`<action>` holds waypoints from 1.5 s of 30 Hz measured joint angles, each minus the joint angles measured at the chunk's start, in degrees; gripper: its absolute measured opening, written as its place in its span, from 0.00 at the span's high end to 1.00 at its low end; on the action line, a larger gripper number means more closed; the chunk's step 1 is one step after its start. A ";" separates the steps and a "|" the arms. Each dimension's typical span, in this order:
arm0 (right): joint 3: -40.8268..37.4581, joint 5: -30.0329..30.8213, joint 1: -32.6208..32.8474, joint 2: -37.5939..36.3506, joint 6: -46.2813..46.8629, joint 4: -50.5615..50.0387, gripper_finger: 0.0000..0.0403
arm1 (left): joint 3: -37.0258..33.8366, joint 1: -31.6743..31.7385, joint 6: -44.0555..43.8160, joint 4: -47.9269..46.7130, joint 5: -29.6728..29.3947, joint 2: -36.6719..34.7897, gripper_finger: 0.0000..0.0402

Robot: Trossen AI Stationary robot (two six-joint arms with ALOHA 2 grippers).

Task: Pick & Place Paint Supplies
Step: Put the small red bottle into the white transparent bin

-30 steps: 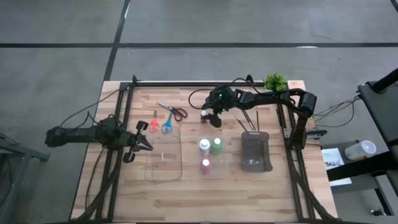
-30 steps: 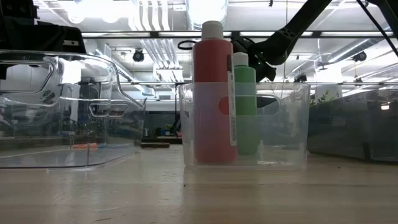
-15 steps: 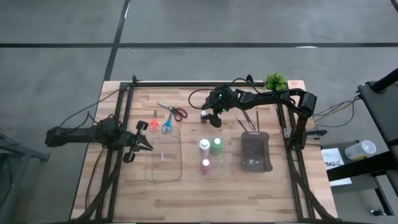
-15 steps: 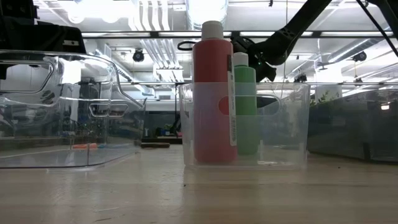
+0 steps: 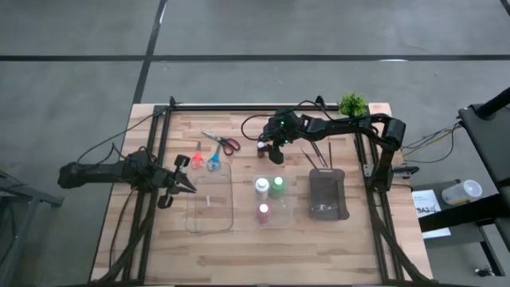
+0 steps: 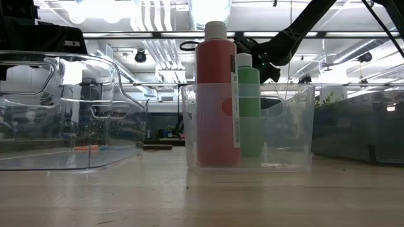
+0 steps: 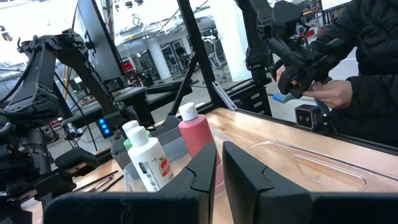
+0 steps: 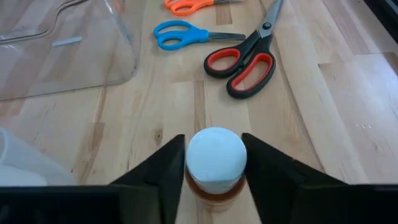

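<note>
Right gripper (image 8: pixel 215 163) fingers pinching brownish bottle's white cap (image 8: pixel 216 157), upper centre of worktop (image 5: pixel 239 239); left gripper (image 5: pixel 180 182) fingers nearly pressed together, mid-left.

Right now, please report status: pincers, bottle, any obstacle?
Right pincer straddling brownish bottle, fingers at the cap. Left pincer waiting by clear tray. Red-handled scissors nearby, not blocking.

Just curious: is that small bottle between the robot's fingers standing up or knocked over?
Upright: the right wrist view looks down on the brownish bottle's round white cap, base on the table.
</note>
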 joint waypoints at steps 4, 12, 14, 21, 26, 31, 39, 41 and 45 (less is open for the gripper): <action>0.00 -0.02 -0.02 0.00 -0.15 0.07 0.72 | 0.00 -0.01 0.02 0.02 0.00 -0.01 0.91; 0.00 -0.79 0.00 0.00 0.13 0.04 0.72 | 0.00 0.01 0.00 0.00 0.00 0.01 0.91; 0.00 -0.79 0.12 0.00 0.47 0.04 0.72 | 0.00 0.00 0.00 0.01 -0.01 0.00 0.91; 0.00 -0.79 0.55 0.00 0.31 0.08 0.70 | -0.01 -0.01 0.00 0.00 -0.02 0.01 0.91; 0.00 -0.58 0.55 -0.88 0.31 0.19 0.70 | 0.00 -0.01 0.00 0.00 0.00 0.01 0.91; 0.11 0.11 0.55 -4.15 -0.01 0.60 0.69 | -0.01 -0.01 0.01 0.01 -0.01 0.01 0.91; 0.11 3.35 0.54 -12.22 -0.56 0.01 0.69 | -0.02 -0.01 0.00 0.00 -0.02 0.01 0.91; 0.11 4.08 0.57 -14.97 -0.61 -0.43 0.69 | -0.02 0.00 0.00 0.00 -0.02 0.01 0.91; 0.13 4.51 1.43 -20.97 -0.42 -2.46 0.69 | 0.00 0.01 0.00 0.00 0.00 0.01 0.91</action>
